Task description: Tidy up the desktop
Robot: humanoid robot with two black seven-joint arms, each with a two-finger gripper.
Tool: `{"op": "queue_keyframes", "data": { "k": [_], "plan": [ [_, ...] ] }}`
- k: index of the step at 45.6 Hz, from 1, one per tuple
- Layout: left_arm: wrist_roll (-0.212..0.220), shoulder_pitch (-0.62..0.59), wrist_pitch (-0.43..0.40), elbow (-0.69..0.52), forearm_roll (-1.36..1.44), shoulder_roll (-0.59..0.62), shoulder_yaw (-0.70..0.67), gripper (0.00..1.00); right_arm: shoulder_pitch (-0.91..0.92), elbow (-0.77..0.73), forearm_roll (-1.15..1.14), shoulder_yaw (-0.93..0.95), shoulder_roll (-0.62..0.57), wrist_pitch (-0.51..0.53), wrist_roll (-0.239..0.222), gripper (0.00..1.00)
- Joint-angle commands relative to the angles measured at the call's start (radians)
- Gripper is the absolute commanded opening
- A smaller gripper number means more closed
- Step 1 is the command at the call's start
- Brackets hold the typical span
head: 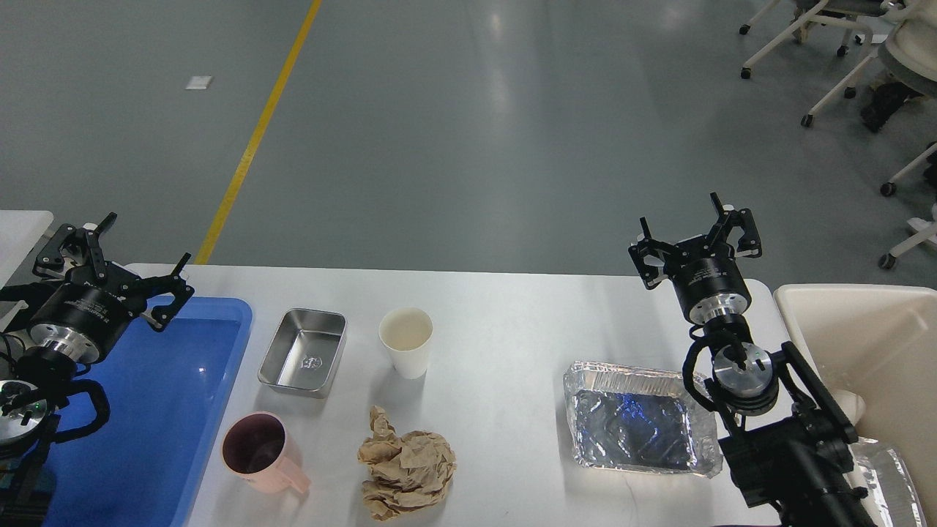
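The white desktop (505, 344) spans the view. On it stand a steel tray (302, 352), a white paper cup (405, 341), a pink mug (258, 451), a crumpled brown paper ball (405, 466) and a foil tray (638, 418). My left gripper (117, 260) is open and empty above the far left corner, over the blue tray's (154, 410) back edge. My right gripper (694, 234) is open and empty above the desktop's far right edge, behind the foil tray.
A cream bin (871, 344) stands off the desktop's right end. Another foil piece (889, 476) lies at the lower right beside my right arm. Office chairs (871, 66) stand on the floor at the far right.
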Motion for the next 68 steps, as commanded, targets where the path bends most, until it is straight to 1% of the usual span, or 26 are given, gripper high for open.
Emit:
{"op": "queue_keyframes", "data": {
  "k": [1,5,7,12,16,21,27,32,37,41,44,47,57,68],
  "plan": [
    [-0.002,-0.001,-0.001,0.002,0.059,0.001,0.003,0.97,0.0,-0.003,-0.001,0.0,0.001,-0.001,0.002,1.0],
    [0.0,0.004,0.008,-0.015,0.107,0.021,0.011,0.97,-0.003,-0.001,-0.001,0.001,0.001,-0.001,0.016,1.0],
    [-0.002,0.004,0.026,-0.039,0.148,0.05,0.026,0.97,-0.006,-0.001,-0.002,-0.003,-0.001,0.005,0.019,1.0],
    [-0.003,0.009,0.084,-0.087,0.311,0.179,0.124,0.97,-0.017,0.003,-0.004,-0.007,-0.002,0.01,0.022,1.0],
    [-0.005,0.01,0.089,-0.101,0.433,0.294,0.216,0.97,-0.011,-0.001,-0.005,-0.007,-0.012,0.008,0.022,1.0],
    [-0.005,0.013,0.088,-0.124,0.515,0.45,0.304,0.97,-0.012,0.0,-0.005,-0.005,-0.025,0.008,0.022,1.0],
    [-0.005,0.025,0.086,-0.17,0.611,0.604,0.358,0.97,-0.014,0.0,-0.005,-0.003,-0.041,0.008,0.023,1.0],
    [-0.014,0.085,0.086,-0.25,0.794,0.687,0.378,0.97,-0.012,0.003,-0.005,0.0,-0.047,0.008,0.022,1.0],
    [-0.046,0.197,0.085,-0.358,1.004,0.722,0.381,0.97,-0.008,0.003,-0.005,0.0,-0.048,0.008,0.023,1.0],
    [-0.085,0.281,0.085,-0.441,1.144,0.737,0.381,0.97,-0.008,0.005,-0.005,0.0,-0.048,0.008,0.022,1.0],
    [-0.092,0.338,0.085,-0.475,1.203,0.756,0.381,0.97,-0.009,0.005,-0.005,0.0,-0.056,0.008,0.023,1.0],
    [-0.094,0.381,0.085,-0.484,1.228,0.765,0.373,0.97,-0.011,0.005,-0.005,0.0,-0.07,0.008,0.023,1.0],
    [-0.132,0.423,0.085,-0.509,1.271,0.779,0.381,0.97,-0.009,0.005,-0.005,0.0,-0.081,0.007,0.025,1.0],
    [-0.135,0.458,0.083,-0.529,1.28,0.78,0.381,0.98,-0.018,0.005,-0.008,0.0,-0.087,0.007,0.025,1.0]
  ]
}}
